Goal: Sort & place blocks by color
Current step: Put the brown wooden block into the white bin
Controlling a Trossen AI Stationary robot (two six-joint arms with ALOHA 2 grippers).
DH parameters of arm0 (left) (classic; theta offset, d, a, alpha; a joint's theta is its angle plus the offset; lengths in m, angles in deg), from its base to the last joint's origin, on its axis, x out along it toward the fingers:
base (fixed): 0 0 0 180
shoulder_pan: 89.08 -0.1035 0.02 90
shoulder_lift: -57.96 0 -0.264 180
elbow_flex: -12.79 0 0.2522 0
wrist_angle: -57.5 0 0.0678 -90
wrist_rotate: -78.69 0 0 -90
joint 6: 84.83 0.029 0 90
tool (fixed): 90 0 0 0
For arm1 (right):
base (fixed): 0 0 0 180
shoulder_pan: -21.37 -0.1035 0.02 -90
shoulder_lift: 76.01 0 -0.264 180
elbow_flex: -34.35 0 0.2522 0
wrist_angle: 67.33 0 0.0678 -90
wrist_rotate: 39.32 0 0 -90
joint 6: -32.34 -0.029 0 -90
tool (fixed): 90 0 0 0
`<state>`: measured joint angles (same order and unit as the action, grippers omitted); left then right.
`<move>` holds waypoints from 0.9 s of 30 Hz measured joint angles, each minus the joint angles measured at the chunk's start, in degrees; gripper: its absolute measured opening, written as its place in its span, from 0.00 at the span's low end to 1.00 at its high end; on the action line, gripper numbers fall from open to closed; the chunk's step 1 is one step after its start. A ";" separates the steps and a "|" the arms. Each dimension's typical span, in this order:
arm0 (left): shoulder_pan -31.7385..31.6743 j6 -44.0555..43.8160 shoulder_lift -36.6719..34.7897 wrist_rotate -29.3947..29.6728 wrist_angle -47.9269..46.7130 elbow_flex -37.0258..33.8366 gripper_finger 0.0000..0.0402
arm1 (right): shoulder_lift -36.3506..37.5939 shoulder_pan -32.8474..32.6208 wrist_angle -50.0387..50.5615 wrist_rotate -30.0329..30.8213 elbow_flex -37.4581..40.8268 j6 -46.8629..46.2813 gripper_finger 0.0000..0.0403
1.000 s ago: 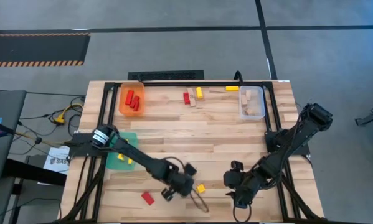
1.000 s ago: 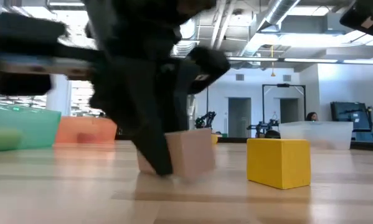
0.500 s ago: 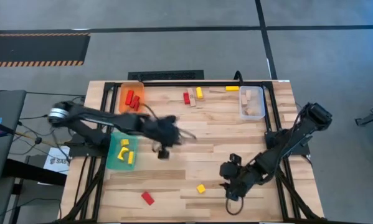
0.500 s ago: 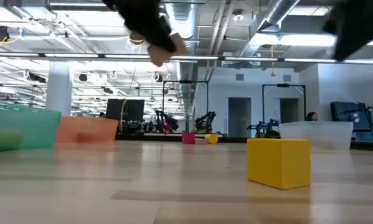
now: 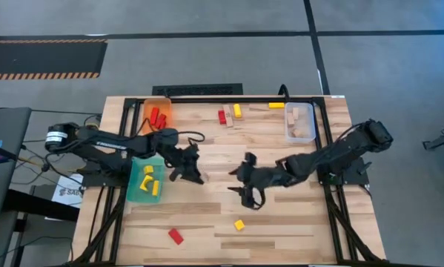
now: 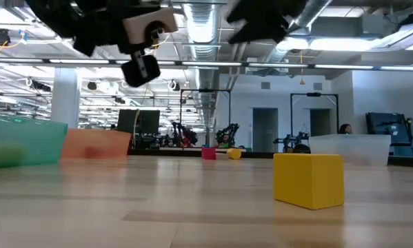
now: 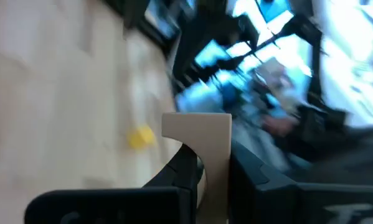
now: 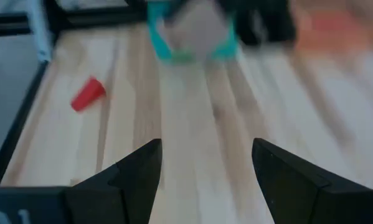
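Note:
My left gripper (image 5: 193, 170) hangs over the table's middle, just right of the teal bin (image 5: 135, 194), shut on a pale wood block (image 7: 197, 140). The low view shows that block (image 6: 148, 23) high above the tabletop. My right gripper (image 5: 245, 185) stands open over the middle, right of the left one, with nothing between its fingers (image 8: 139, 177). A yellow cube (image 5: 239, 224) and a red block (image 5: 176, 236) lie near the front edge. The teal bin holds yellow blocks (image 5: 150, 180), and the orange bin (image 5: 149, 130) holds red ones. My left gripper pinches the pale wood block between its two fingers, on its two narrow sides (image 7: 212, 163). The block's square end (image 7: 196, 124) sticks out past the fingertips. The fingers reach nearly level from the table's left. The block is lifted clear of the table.
At the far edge lie a red block (image 5: 222, 116), a pale one and two yellow ones (image 5: 237, 110). A clear bin (image 5: 299, 133) with pale wood blocks stands at the far right. Bare wood lies between the two grippers.
My left gripper has lifted the pale wood block off the table near the front edge, carried it up and toward the table's middle, and rolled its wrist on the way. My right gripper, still open, has swung from the near right toward the middle.

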<state>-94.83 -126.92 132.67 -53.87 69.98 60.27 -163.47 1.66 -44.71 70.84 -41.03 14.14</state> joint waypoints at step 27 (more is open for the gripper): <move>-4.34 -30.86 23.51 -15.40 33.71 12.20 0.08 | 0.03 13.50 -15.57 -27.28 0.00 25.71 0.66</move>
<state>-99.17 -157.78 156.18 -69.27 103.69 72.47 -163.44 15.16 -60.28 43.56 -41.03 39.85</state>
